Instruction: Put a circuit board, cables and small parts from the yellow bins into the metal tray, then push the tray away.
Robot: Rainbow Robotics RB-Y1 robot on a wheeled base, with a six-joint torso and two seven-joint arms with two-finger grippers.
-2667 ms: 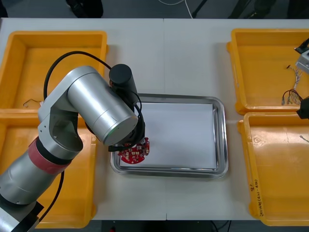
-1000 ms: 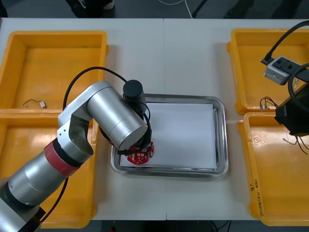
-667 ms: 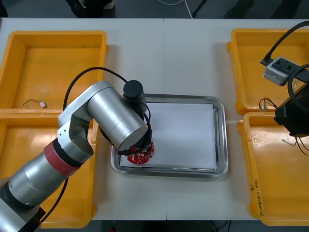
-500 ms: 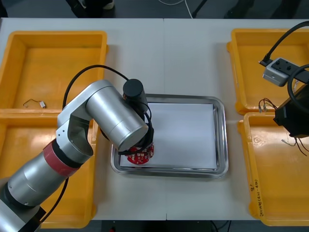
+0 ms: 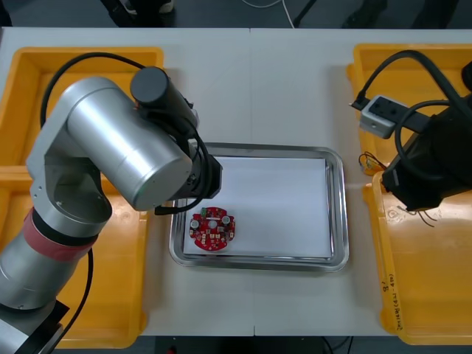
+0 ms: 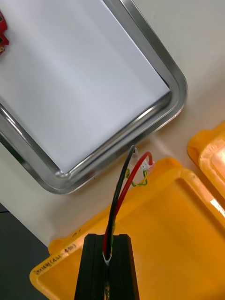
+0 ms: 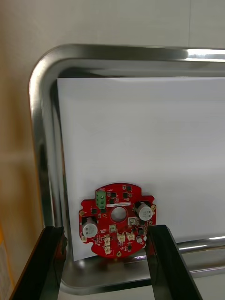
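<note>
The round red circuit board (image 5: 212, 228) lies flat in the near left corner of the metal tray (image 5: 335, 214), on its white inside. My left gripper (image 7: 105, 229) hangs open above the board (image 7: 117, 220), one black finger at each side, touching nothing. My left arm (image 5: 125, 155) stands high over the tray's left rim. My right gripper (image 6: 110, 262) is shut on a cable of red, black and yellow wires (image 6: 125, 180). It hangs over the right near bin's corner, beside the tray (image 6: 173, 93). Thin wire ends (image 5: 422, 214) dangle under my right arm (image 5: 428, 173).
Two yellow bins stand at the left (image 5: 44, 81) and two at the right (image 5: 442, 310), the far right one (image 5: 383, 66) partly under my right arm. Bare table lies beyond the tray (image 5: 251, 81) and in front of it.
My left arm has risen off the board and drawn back to the left, leaving it in the tray. My right arm has swung left toward the tray with the cable.
</note>
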